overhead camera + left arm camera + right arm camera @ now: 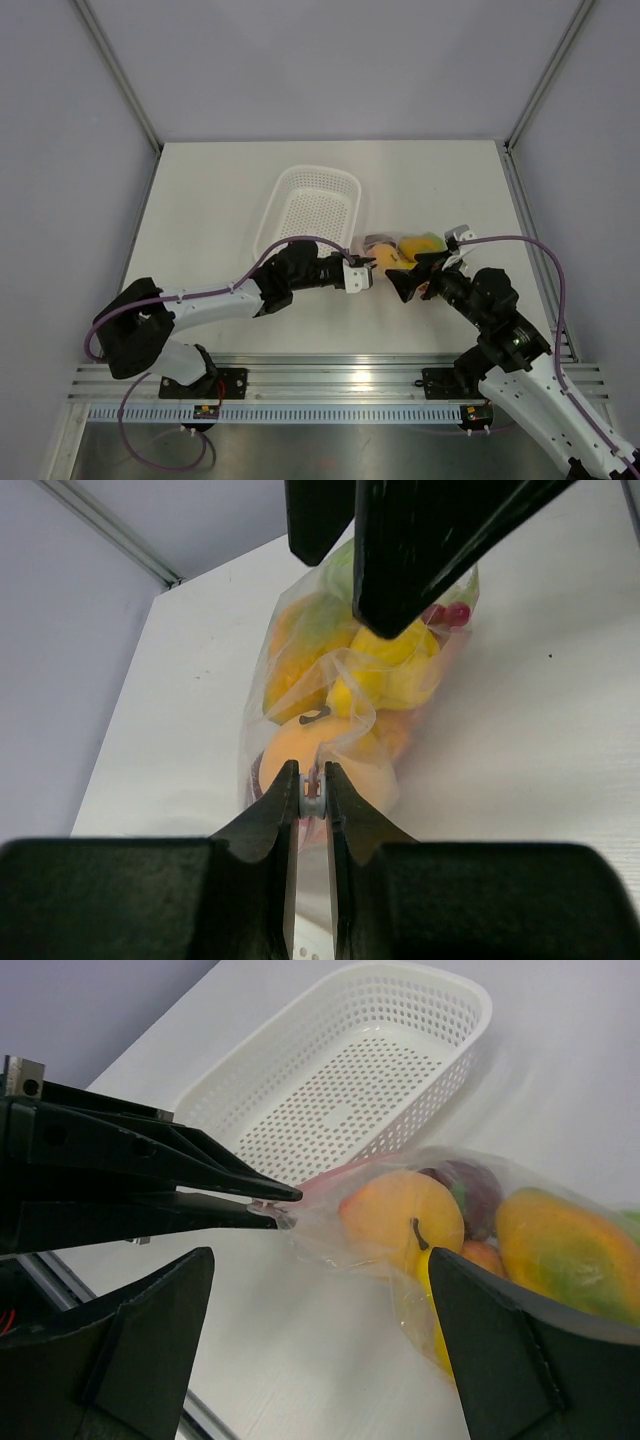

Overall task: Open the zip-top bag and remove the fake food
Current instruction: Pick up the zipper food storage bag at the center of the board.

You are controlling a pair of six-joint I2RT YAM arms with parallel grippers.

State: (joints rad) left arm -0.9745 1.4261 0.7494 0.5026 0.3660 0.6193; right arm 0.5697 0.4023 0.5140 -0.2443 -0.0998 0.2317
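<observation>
zip-top bag [412, 252] lies on the white table [200, 220] in the top view, just right of the white perforated basket [310, 205] and between the two arms. the fake food [418, 243] shows through it as orange and yellow lumps. the left gripper [370, 268] reaches in from the left to the bag's near left corner. the right gripper [414, 273] sits at the bag's near side, its black fingers spread apart.

in the left wrist view the left gripper [312, 780] has its fingers drawn narrow, pinching a small pale tab [312, 802] at the edge of the zip-top bag [300, 695]. beyond it the fake food [325, 745] is packed inside the clear plastic: an orange fruit with a stem nearest, yellow pieces behind it, a green piece farther off, and small dark red bits at the far right. the right gripper [345, 550] hangs over the bag at the top of the view, its two fingers apart.

in the right wrist view the right gripper [320, 1260] stands wide, one finger at each lower corner, with nothing between them. the left gripper [283, 1208] comes in from the left, its tips closed on the pinkish edge of the zip-top bag [330, 1225]. the fake food [400, 1215] fills the bag on the right. the basket [350, 1080] lies beyond on the far side, beside the bag.
</observation>
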